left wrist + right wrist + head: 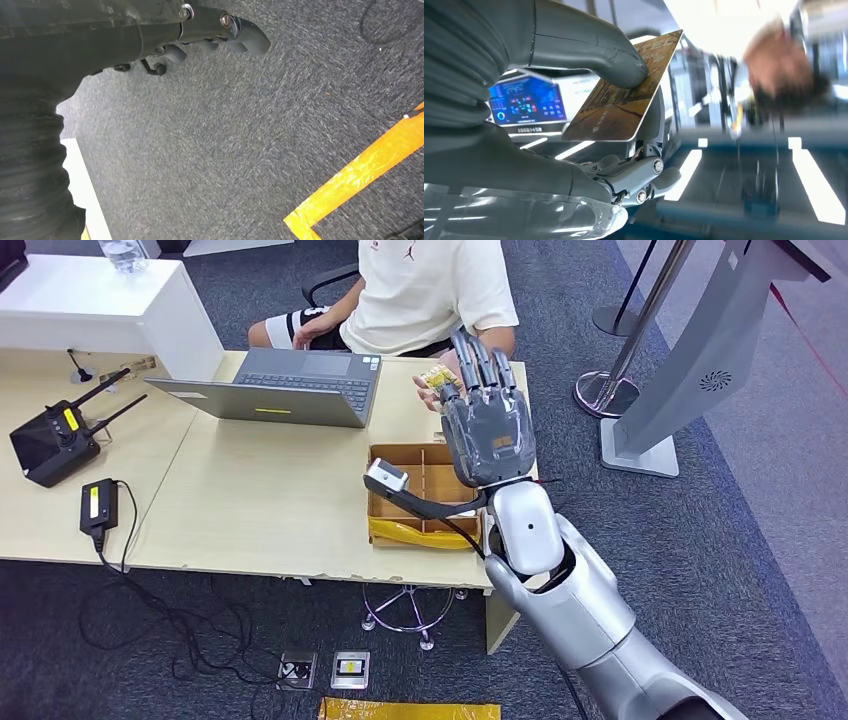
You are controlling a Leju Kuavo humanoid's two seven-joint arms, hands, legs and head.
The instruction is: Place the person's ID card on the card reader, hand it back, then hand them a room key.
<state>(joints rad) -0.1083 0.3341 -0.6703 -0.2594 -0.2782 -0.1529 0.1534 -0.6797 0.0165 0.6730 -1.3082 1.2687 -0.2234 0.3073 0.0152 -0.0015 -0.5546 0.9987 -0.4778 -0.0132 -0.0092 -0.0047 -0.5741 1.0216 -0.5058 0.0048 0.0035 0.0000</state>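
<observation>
- The right hand (487,425) is raised at centre right of the head view, over the far edge of the bench (270,510), its back to the camera and fingers pointing up toward the seated person (425,290).
- In the right wrist view the thumb (589,47) presses a brownish card (621,92) against the fingers; the card is grasped and tilted.
- The person's hand (437,390) sits just beside the robot's fingertips, open.
- A compartmented cardboard box (420,495) lies below the right hand; an open laptop (285,385) stands to its upper left.
- The left hand (220,30) hangs above grey carpet (240,140), fingers open with nothing in them.
</observation>
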